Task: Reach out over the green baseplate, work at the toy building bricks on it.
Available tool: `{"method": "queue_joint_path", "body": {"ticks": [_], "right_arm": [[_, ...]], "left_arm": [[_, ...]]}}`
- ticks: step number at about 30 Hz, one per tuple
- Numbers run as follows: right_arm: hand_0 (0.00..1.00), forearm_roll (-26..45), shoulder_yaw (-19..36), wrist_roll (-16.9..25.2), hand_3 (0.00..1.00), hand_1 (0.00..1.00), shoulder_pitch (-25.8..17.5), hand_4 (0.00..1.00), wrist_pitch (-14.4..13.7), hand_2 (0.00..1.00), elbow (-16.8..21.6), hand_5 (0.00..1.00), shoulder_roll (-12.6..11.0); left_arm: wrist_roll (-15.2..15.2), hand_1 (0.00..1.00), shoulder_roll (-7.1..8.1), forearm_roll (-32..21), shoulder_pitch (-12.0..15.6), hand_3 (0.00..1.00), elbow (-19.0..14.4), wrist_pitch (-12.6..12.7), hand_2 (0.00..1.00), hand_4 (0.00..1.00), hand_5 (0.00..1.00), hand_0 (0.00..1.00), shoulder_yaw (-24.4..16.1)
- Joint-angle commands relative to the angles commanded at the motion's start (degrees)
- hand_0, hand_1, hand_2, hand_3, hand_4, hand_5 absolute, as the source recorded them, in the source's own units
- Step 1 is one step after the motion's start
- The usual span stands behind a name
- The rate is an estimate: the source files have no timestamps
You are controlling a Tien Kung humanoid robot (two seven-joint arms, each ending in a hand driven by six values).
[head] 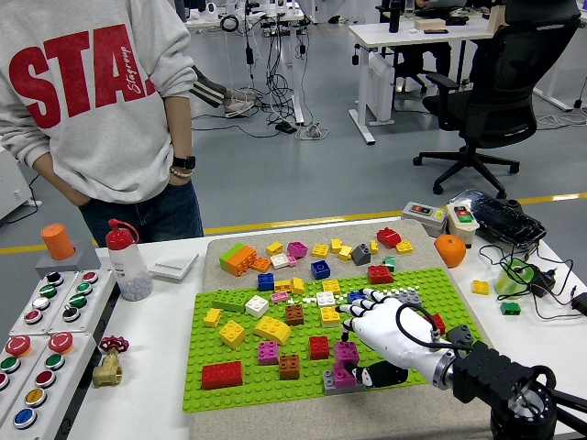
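As robot hand (367,344) grips (thumb under) magenta brick (347,353)

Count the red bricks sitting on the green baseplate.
3 in clear view: a large red brick at the near left corner, one mid-plate, one at the far edge. A red bit shows behind the right hand, which may hide more.

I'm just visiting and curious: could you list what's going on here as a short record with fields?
Surface: green baseplate on a white table
Acting hand: right hand, white, over the baseplate's near right part
Fingers: around a magenta brick
Beneath it: another magenta brick, on a grey brick
Left hand: not visible
Person: stands at the far side, hands in pockets
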Motion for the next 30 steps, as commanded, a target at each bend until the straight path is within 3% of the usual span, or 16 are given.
{"method": "queue_joint_path", "body": {"ticks": [30], "right_arm": [[0.998, -0.55, -3.06, 0.07, 0.558, 0.900, -0.26, 0.577, -2.41, 0.906, -1.71, 0.391, 0.97]], "left_arm": [[0.53, 0.615, -0.30, 0.55, 0.67, 0.445, -0.18, -0.32, 0.624, 0.360, 0.998, 0.662, 0.03]]}}
